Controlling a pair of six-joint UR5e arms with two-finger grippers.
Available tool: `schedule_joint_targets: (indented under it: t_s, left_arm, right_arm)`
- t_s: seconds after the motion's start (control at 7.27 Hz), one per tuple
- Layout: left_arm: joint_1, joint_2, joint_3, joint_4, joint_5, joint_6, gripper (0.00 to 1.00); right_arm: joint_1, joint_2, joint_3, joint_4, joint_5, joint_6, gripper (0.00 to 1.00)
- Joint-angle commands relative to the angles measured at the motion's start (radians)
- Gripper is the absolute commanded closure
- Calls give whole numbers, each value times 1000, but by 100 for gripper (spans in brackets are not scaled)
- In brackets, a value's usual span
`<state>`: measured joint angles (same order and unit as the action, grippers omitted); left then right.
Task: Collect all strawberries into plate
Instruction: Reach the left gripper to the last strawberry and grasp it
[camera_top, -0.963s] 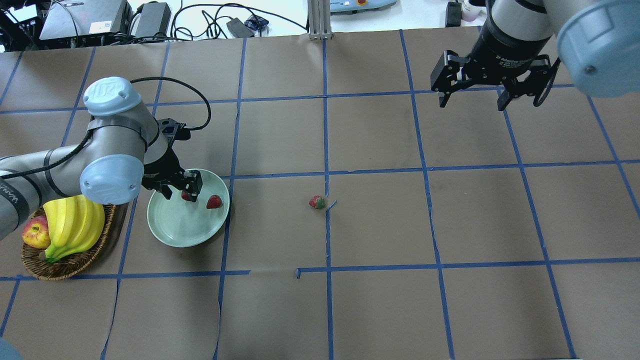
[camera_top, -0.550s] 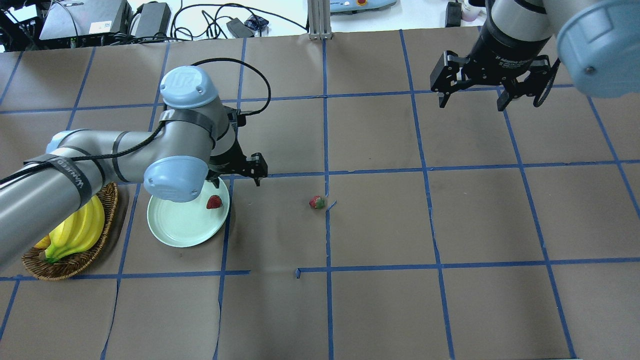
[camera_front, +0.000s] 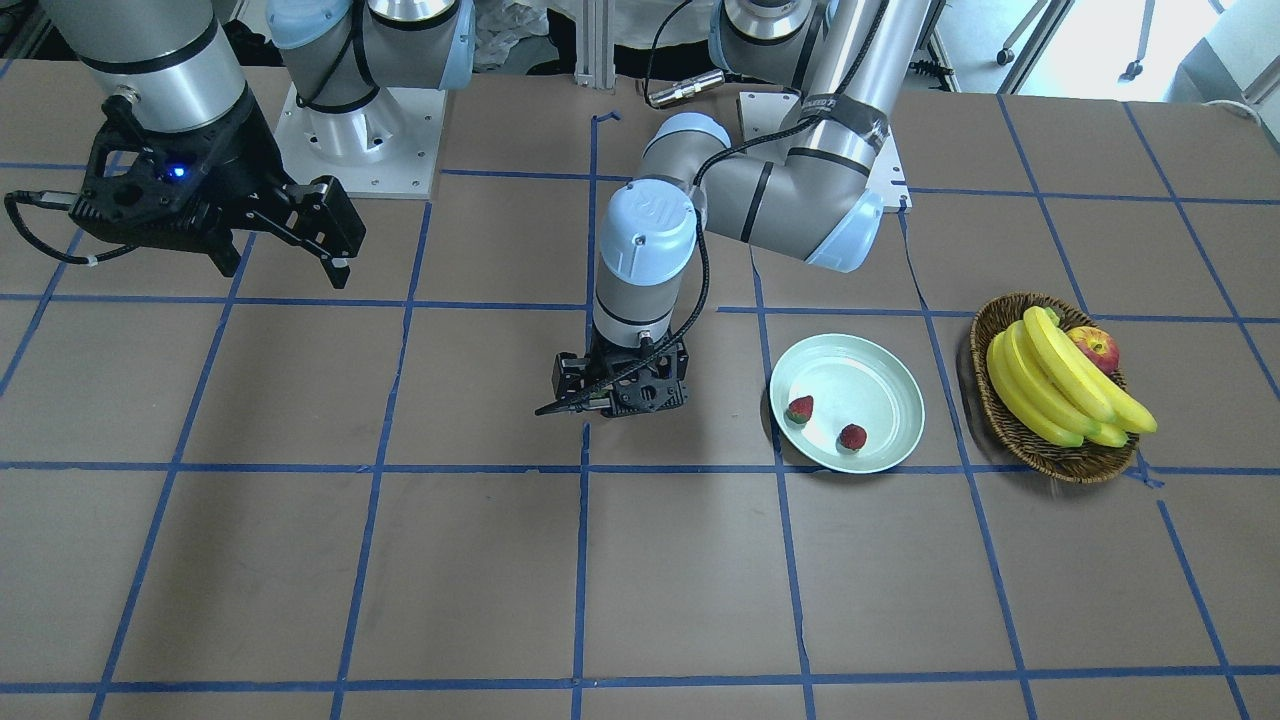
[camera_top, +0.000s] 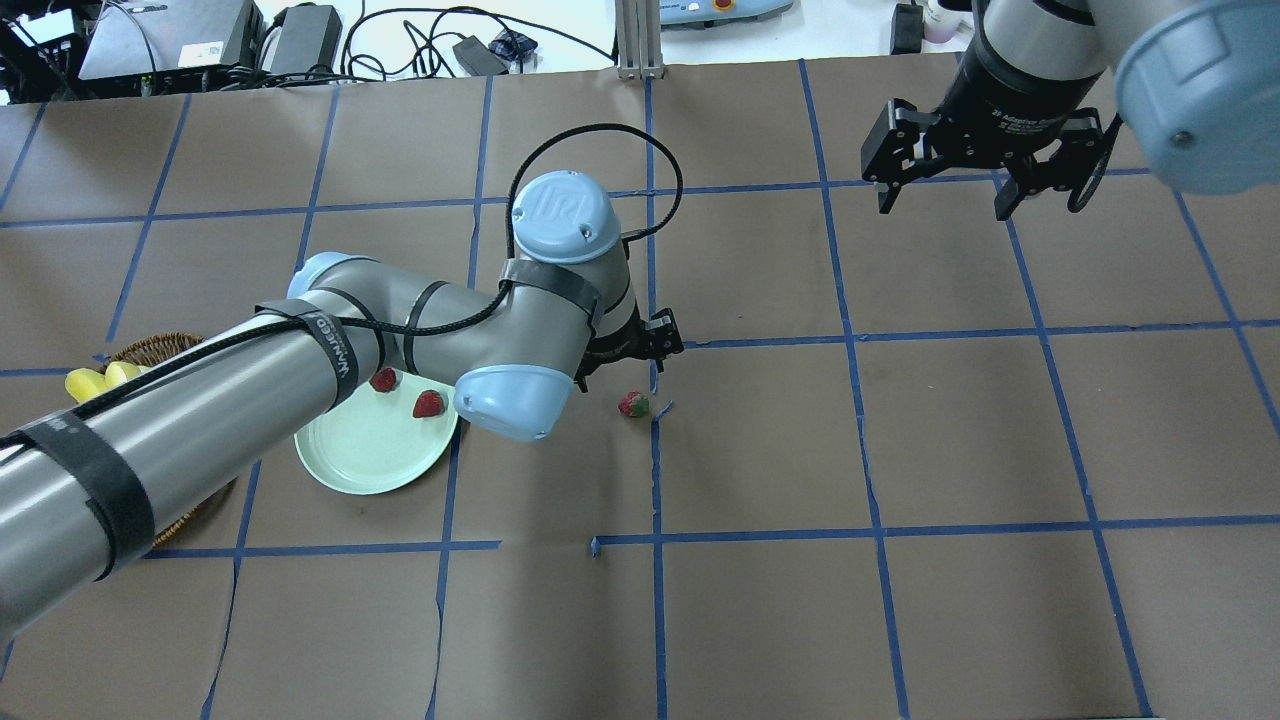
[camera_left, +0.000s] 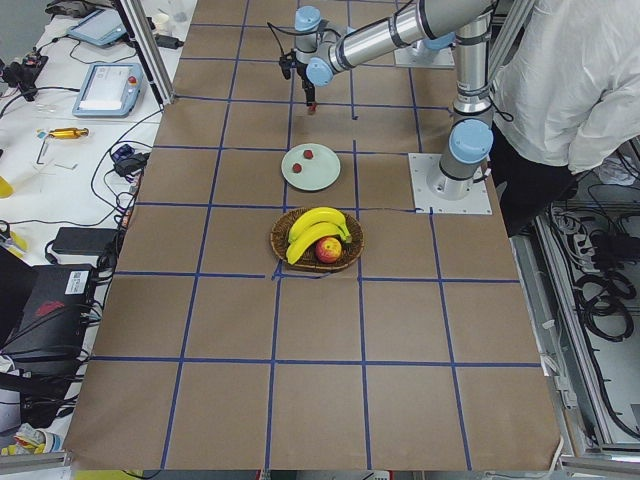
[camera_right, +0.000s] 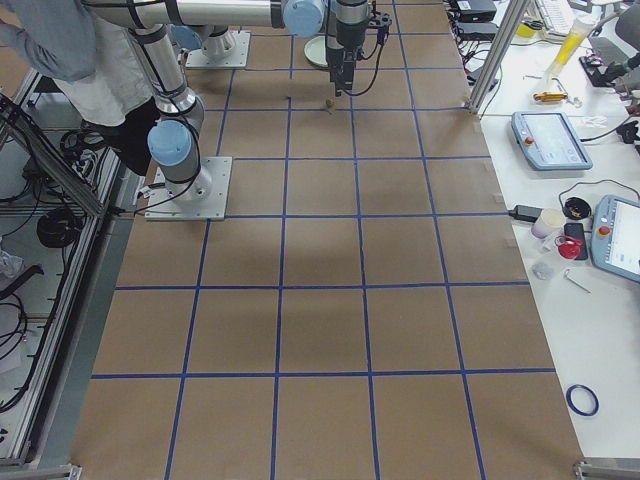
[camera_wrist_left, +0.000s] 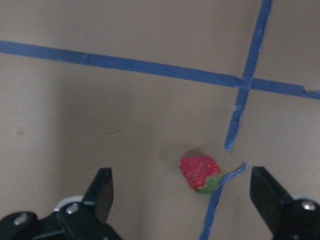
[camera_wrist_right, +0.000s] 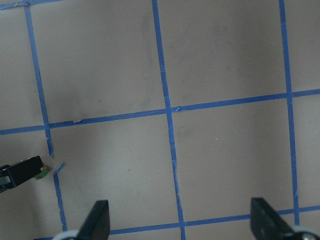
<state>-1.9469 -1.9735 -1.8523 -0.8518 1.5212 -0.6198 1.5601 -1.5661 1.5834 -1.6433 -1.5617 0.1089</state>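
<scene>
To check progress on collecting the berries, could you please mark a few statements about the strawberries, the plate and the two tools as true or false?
1. Two small red strawberries lie in the round pale mint plate. True.
2. The third strawberry is in the plate too. False: it lies on the brown paper table, beside a blue tape line.
3. The left tool is shut on a berry. False: it is open and holds nothing; the wrist view shows the third strawberry on the table between its fingers.
4. The right tool is open and empty. True.
</scene>
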Motion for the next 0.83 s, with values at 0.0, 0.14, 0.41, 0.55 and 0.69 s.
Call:
schedule_joint_targets:
  t_s: [0.0,0.14,0.41,0.55,0.69]
  left_arm:
    - [-23,-51,-4,17,8,-40,10]
    - [-23,-65,-5,19,13,-40,22]
    - [-24,-67,-4,19,39,-28,66]
    - [-24,-58,-1,19,46,-21,96]
    - [-23,-41,-1,19,50,1,100]
  right_arm:
    - [0,0,0,0,-1,0,0]
    - [0,0,1,2,-1,0,0]
    - [0,0,1,2,-5,0,0]
    - [0,0,1,3,-5,0,0]
    - [0,0,0,2,-6,0,0]
